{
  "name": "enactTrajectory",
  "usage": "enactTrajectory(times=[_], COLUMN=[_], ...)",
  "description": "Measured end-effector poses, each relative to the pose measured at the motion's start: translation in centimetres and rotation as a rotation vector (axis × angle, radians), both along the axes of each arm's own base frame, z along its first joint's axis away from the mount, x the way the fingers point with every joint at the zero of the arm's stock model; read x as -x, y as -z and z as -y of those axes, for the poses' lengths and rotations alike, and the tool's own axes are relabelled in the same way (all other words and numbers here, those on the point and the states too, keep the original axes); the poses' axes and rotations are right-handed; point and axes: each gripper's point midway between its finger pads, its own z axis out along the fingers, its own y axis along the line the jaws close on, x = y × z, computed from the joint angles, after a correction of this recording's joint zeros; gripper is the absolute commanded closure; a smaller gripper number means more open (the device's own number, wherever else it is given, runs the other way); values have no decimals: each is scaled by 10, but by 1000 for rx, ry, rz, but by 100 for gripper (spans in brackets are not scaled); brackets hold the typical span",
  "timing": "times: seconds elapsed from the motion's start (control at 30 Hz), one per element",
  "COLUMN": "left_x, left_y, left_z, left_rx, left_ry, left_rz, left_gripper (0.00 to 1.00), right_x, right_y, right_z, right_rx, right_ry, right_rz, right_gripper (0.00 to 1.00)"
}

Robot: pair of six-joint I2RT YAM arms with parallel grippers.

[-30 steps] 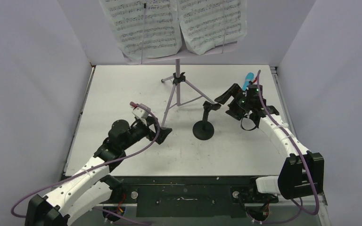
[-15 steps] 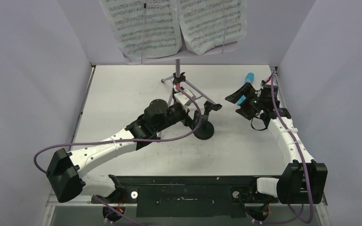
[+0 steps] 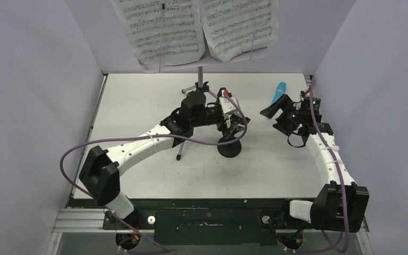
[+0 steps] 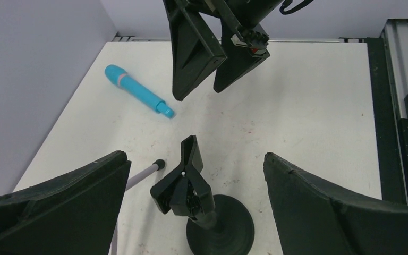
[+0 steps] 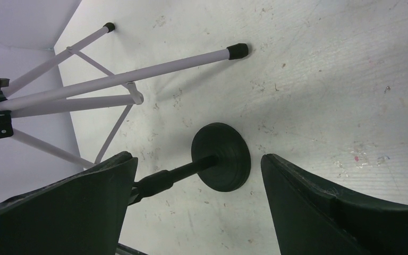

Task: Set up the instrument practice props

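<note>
The lilac tripod music stand (image 3: 201,90) stands at the back centre with white sheet-music pages (image 3: 164,29) on its desk. The black round-based mic stand (image 3: 230,147) stands in front of it, upright. In the left wrist view its clip (image 4: 183,178) sits between the spread fingers of my left gripper (image 4: 194,159), untouched. My left gripper (image 3: 236,120) is open and hovers over the clip. The turquoise microphone (image 3: 280,91) lies on the table at the back right, and also shows in the left wrist view (image 4: 138,90). My right gripper (image 3: 276,114) is open and empty beside it. The right wrist view shows the mic stand's base (image 5: 222,156).
Tripod legs spread over the table, one foot at the front left (image 3: 178,157), another near the mic stand (image 5: 238,51). Grey walls close in the left, back and right sides. A black rail (image 3: 207,212) runs along the near edge.
My left arm has swung from the front left across to the mic stand and now hovers open over its clip. My right gripper has drawn back to the right. The microphone has not moved.
</note>
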Motion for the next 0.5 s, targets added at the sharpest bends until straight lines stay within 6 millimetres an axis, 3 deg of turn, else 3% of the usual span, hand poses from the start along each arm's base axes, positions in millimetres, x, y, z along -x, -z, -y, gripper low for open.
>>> enactTrajectory(times=[0.2, 0.37, 0.5], left_x=[-11, -17, -19], left_y=[15, 41, 47], left_z=[16, 16, 12], left_rx=[14, 1, 23], left_ry=[105, 146, 157], left_rz=[-57, -135, -165], left_gripper=[15, 28, 40], right_x=[2, 1, 2], right_y=[12, 16, 17], right_z=[-1, 1, 1], right_rx=[7, 11, 16], right_ry=[-24, -28, -32], right_rz=[-26, -34, -32], right_gripper=[10, 10, 10])
